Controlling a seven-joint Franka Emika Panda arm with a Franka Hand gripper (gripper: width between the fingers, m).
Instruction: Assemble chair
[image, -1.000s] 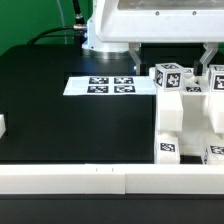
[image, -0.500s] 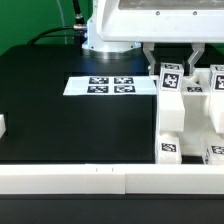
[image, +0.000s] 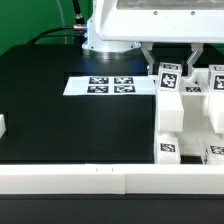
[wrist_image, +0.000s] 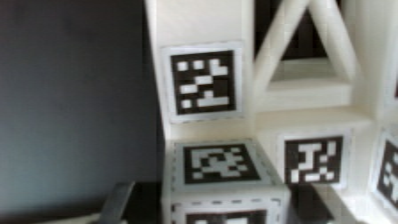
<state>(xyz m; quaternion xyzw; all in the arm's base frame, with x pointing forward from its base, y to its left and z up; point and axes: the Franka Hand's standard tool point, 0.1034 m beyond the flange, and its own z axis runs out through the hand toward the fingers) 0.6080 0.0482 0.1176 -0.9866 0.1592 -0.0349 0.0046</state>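
White chair (image: 185, 110) parts, seemingly black-and-white tags.

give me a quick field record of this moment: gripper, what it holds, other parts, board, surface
gripper: gripper shut on the top of a tagged white chair part
held part: upright, at the exterior view's right
other chair parts: white block below it, more tagged pieces at the right edge
marker board: marker board flat on the table, four tags, right end up against the parts
surface: black table, white rail along the front
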